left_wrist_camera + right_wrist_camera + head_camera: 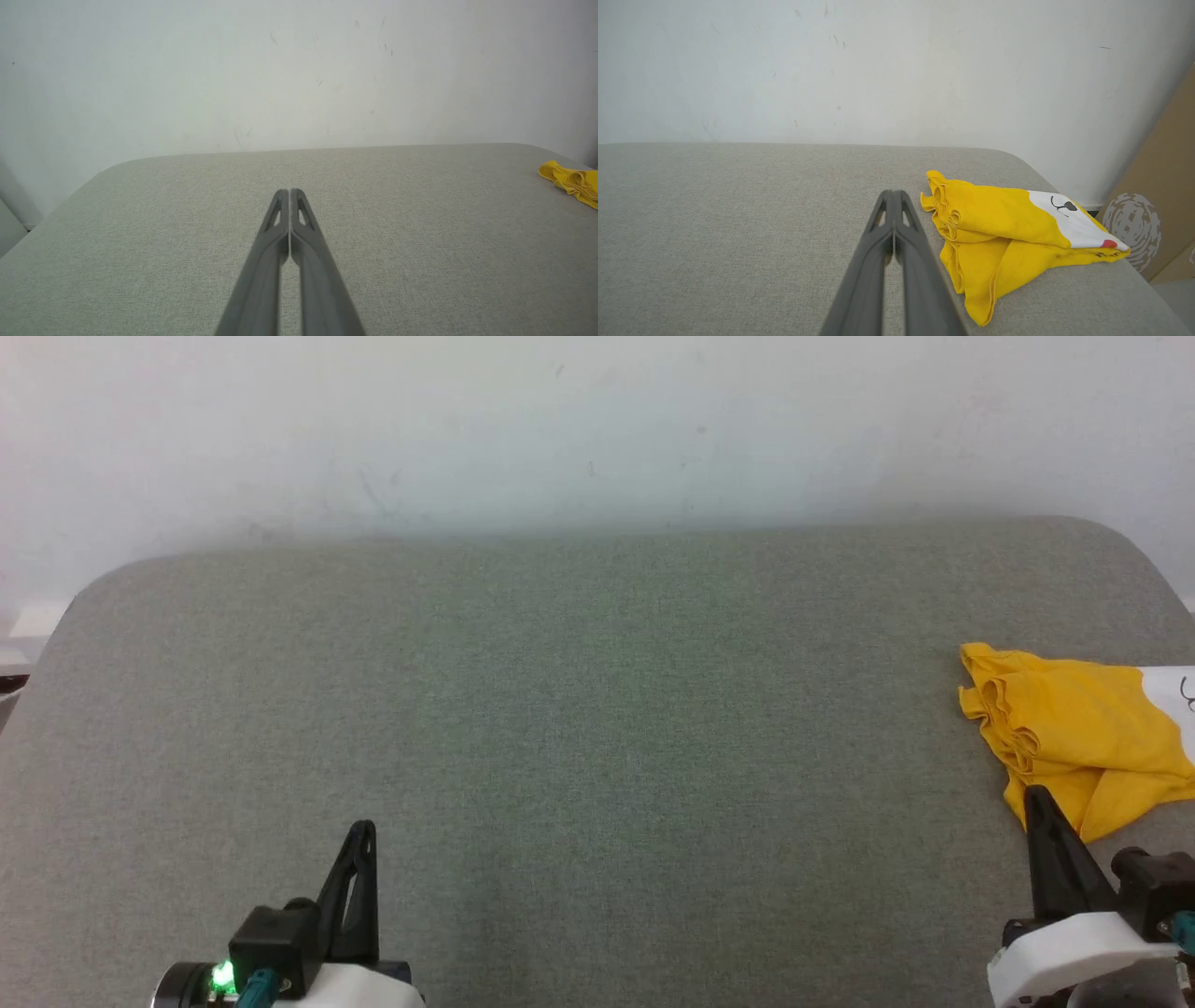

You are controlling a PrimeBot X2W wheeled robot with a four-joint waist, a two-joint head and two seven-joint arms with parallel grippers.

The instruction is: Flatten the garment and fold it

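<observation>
Rumpled yellow cotton garment [1008, 233] on woven-textured grey table [560, 709].

Head camera above table [597, 709]; low wrist cameras toward wall [233, 70], garment [994, 219] in all.

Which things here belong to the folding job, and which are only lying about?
Job: bright yellow cotton T-shirt with white cartoon print; grey fabric-covered table under it; left end effector and right end effector, both shut.
Lying about: brown cardboard sheet with grey swirl print; white wall.
</observation>
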